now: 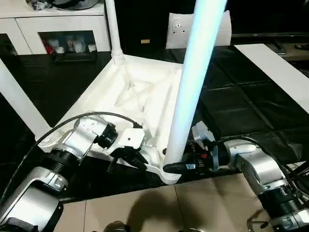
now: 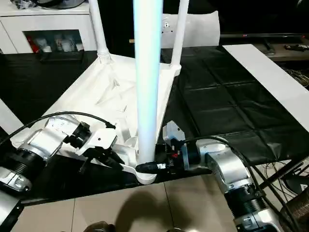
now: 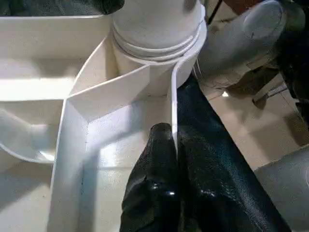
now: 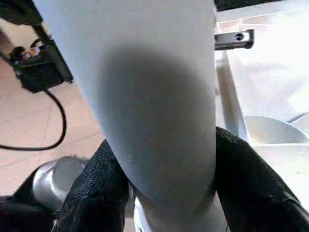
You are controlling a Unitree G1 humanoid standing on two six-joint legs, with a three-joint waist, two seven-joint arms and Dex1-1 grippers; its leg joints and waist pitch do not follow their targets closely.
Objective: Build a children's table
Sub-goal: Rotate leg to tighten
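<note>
The right gripper is clenched around the base of the upright leg at the tabletop's near corner socket. The left gripper apparently pinches the tabletop's near rim on the black mat.

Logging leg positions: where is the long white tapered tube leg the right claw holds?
In the left eye view, the long white tapered tube leg stands upright in the white plastic tabletop's near right corner socket, right claw around its base.

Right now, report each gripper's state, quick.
Left gripper: shut on the side wall of the white plastic rectangular tabletop.
Right gripper: shut on the long white tapered round tube leg near its base.
</note>
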